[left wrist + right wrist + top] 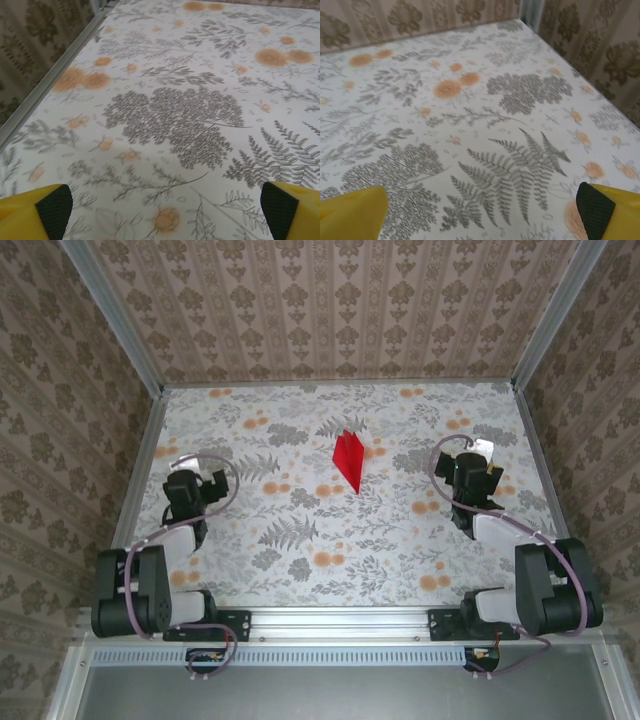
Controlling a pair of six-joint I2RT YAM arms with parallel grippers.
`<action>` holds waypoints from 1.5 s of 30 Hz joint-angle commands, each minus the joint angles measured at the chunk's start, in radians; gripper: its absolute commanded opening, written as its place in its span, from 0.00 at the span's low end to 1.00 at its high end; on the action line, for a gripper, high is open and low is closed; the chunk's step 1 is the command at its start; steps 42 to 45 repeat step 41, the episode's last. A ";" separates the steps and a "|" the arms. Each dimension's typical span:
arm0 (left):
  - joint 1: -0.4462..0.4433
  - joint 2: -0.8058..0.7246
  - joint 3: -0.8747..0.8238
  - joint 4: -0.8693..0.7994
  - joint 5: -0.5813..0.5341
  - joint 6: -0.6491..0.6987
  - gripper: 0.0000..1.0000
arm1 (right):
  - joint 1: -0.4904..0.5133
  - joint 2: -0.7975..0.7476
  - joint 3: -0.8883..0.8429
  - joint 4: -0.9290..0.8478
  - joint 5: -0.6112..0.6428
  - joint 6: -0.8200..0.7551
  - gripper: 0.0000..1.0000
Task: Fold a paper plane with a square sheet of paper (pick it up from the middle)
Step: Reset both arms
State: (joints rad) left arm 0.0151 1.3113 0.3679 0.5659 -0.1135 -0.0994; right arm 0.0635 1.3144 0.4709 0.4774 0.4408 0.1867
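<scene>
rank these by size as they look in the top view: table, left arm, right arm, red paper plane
1. table, by far the largest
2. left arm and right arm, which look about alike, so no ranking between them
3. red paper plane, the smallest

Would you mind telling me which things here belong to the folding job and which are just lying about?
Job:
- red paper plane
- left gripper, open
- right gripper, open

Not the job:
- patterned table
- wallpapered walls
</scene>
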 commanded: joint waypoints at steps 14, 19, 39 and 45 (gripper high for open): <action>0.009 0.220 0.014 0.329 0.145 0.112 1.00 | -0.040 0.172 -0.043 0.309 -0.245 -0.105 1.00; -0.001 0.225 0.020 0.324 0.126 0.120 1.00 | -0.043 0.217 -0.087 0.425 -0.298 -0.126 1.00; -0.030 0.230 0.047 0.276 0.125 0.159 1.00 | -0.044 0.219 -0.079 0.414 -0.297 -0.128 1.00; -0.031 0.230 0.046 0.278 0.125 0.160 1.00 | -0.042 0.217 -0.083 0.419 -0.303 -0.131 1.00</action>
